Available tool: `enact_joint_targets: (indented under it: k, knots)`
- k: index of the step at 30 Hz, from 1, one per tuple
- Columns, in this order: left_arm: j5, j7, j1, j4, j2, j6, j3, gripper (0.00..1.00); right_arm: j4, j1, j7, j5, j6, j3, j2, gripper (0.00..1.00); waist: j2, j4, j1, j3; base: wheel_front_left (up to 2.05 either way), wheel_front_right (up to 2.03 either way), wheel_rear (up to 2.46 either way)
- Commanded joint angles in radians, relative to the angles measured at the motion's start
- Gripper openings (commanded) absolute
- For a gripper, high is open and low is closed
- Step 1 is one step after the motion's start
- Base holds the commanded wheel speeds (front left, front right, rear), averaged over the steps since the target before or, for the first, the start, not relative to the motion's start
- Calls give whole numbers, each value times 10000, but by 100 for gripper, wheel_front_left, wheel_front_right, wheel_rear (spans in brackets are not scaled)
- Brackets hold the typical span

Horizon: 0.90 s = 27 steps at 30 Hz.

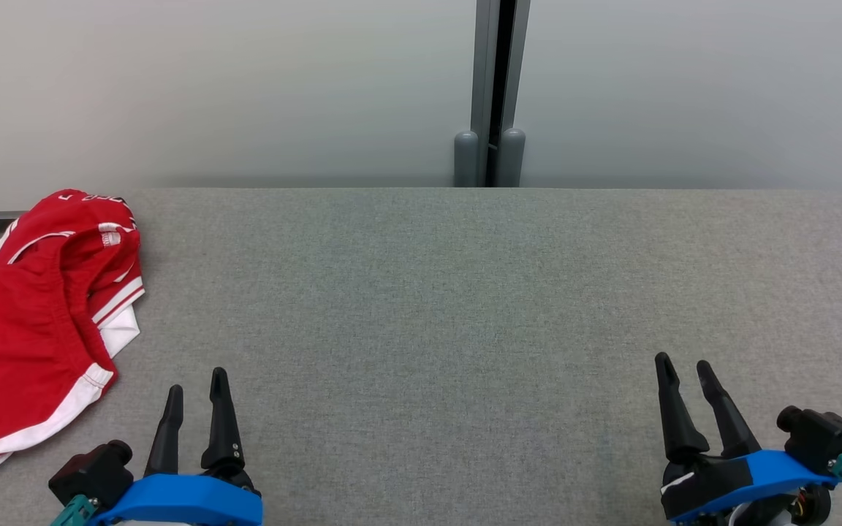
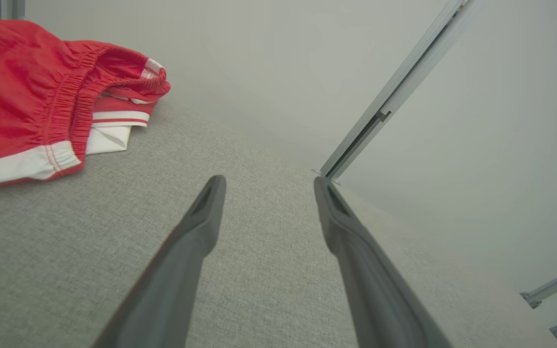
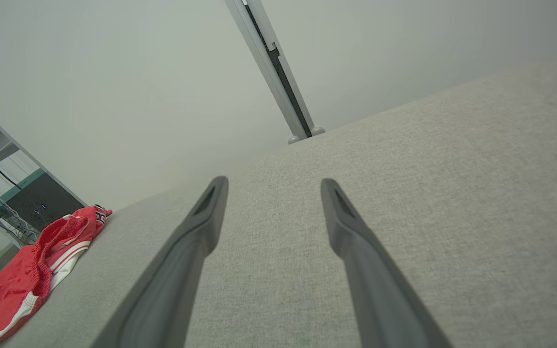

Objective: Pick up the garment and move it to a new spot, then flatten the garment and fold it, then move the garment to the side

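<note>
Grey woven cloth is covering the bench (image 1: pixel 465 292), which is stretching wide and bare up to a pale wall (image 1: pixel 245 88) with a grey post (image 1: pixel 492 88). The garment (image 1: pixel 19 321), a pair of red shorts with white trim, is lying crumpled at the bench's left edge and running past the head view's left border. Its long axis is running roughly from near to far, with the elastic waistband gaping toward the right and a white-edged hem lying at the near end. The left gripper (image 1: pixel 196 381) is hovering just beside that hem, to its right, its jaws standing wide and holding nothing. The right gripper (image 1: pixel 683 361) is hanging well apart across the bench, jaws likewise wide and empty. The left arm is sitting far nearer, so the pickup is probably calling for a reach from it, leftward and a little forward.
</note>
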State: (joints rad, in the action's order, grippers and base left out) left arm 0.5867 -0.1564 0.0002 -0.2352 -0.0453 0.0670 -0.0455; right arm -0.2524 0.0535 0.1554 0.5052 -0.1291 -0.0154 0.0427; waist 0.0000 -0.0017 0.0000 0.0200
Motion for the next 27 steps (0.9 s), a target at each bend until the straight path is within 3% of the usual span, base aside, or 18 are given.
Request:
enact_joint_targets:
  k: [1,27]
  knots:
    - [-227,-81,17,24,-59,-23,-25,100,16,131,96,-280,-17,-17,82,100,0,0,0,2,0,0,0]
    - [-1985,-673,50,-726,-60,-124,-214,100,-614,333,688,-2608,-22,-124,96,100,0,16,0,32,0,0,0]
